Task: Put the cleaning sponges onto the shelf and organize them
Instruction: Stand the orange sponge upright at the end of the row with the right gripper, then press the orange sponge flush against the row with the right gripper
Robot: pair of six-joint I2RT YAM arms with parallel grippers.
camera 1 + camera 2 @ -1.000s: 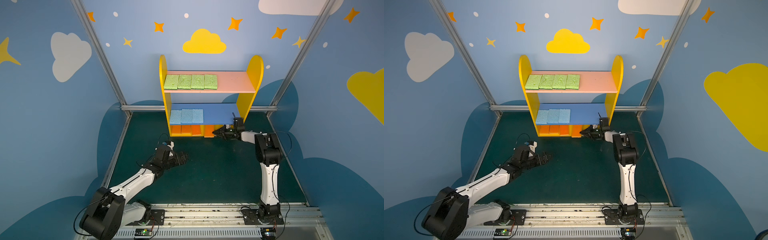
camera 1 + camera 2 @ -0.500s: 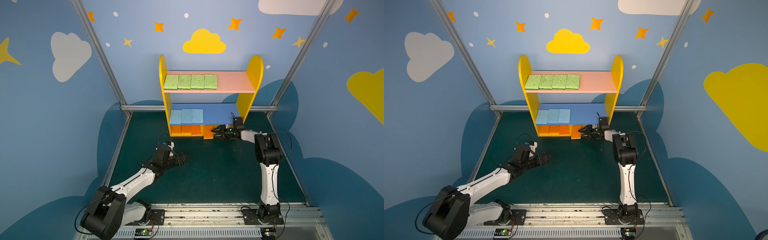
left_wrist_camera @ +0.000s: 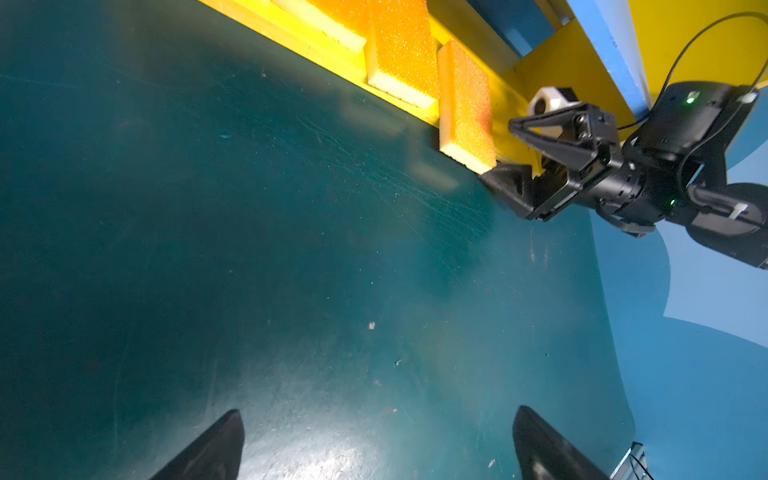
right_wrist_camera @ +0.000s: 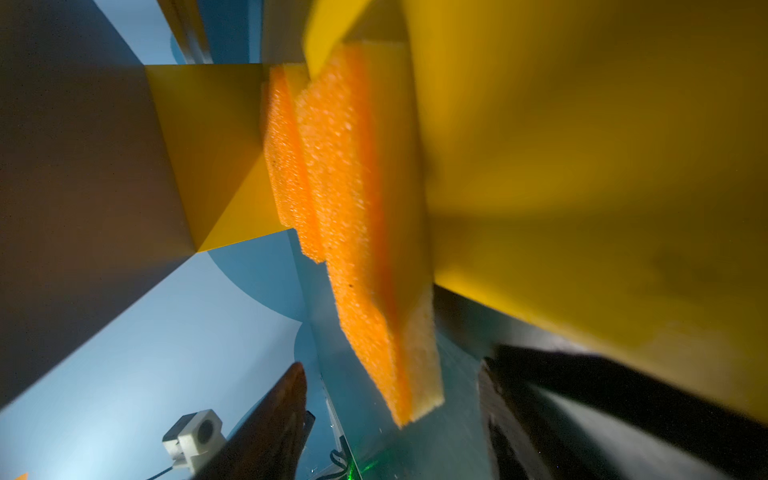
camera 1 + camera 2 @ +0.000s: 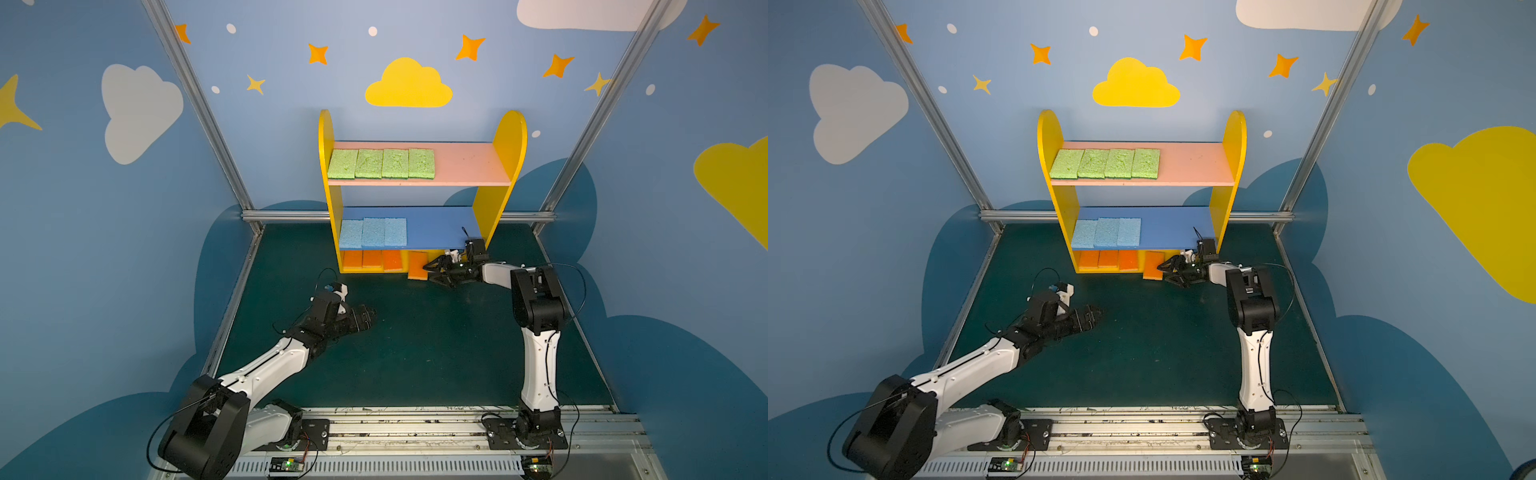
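Ten sponges [image 5: 381, 163] lie sorted on the shelf [image 5: 505, 137]; the last orange sponge [image 5: 417, 266] overhangs its base [image 5: 370, 271], needing a push, while right gripper [image 5: 431, 272] and left gripper [image 5: 368, 319] gape empty.

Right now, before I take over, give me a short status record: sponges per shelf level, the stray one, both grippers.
pink board: four green sponges, one row
blue board: three blue sponges, one row
yellow base: three orange sponges inside
fourth orange sponge: sticking out past the base's front edge
right gripper: open, beside that sponge
left gripper: open, empty, above the mat
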